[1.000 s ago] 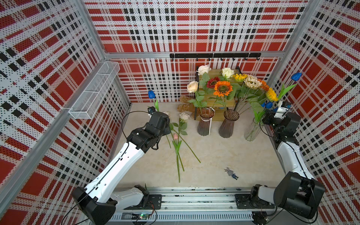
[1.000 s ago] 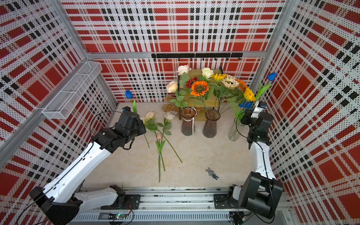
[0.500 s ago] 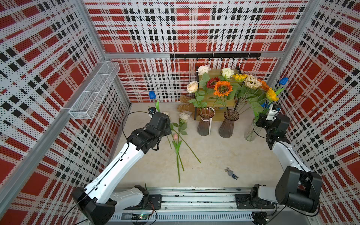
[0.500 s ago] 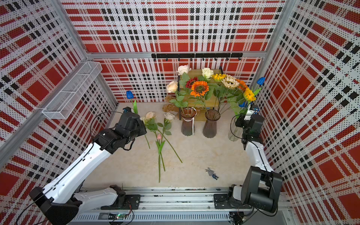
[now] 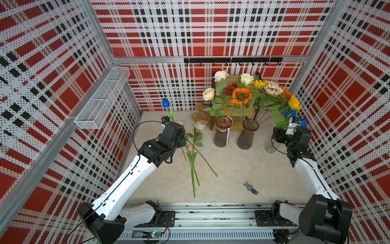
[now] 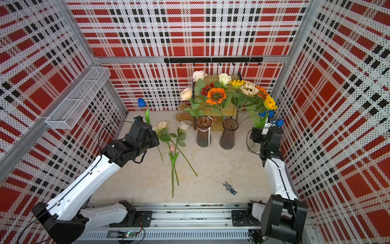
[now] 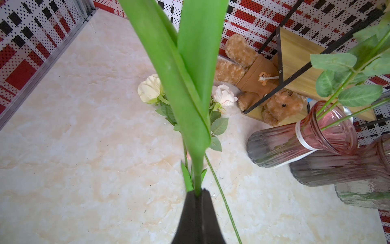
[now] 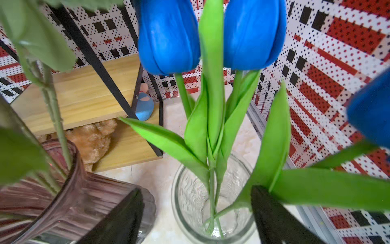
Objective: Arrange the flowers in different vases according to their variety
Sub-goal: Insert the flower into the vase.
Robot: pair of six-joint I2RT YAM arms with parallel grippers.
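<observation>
My left gripper (image 7: 198, 191) is shut on the green stem of a blue tulip (image 5: 166, 103), which stands upright above the table's left side. Below it two cream roses (image 5: 199, 126) and a pink tulip (image 5: 190, 147) lie on the table. My right gripper (image 8: 196, 189) is open over the clear vase (image 8: 185, 211), one finger on each side of its rim. Three blue tulips (image 8: 168, 38) stand in that vase; one leaf rests against a finger. Roses fill one ribbed vase (image 5: 221, 135), sunflowers the other ribbed vase (image 5: 245, 135).
A wooden shelf (image 5: 234, 105) with a black frame stands behind the vases, and a teddy bear (image 7: 253, 78) lies under it. A white wire basket (image 5: 103, 99) hangs on the left wall. A small toy figure (image 5: 250, 187) lies near the front rail.
My right arm came down and in from the right wall with a blue tulip, set its stem into the clear vase, and the gripper opened. The left arm barely moved.
</observation>
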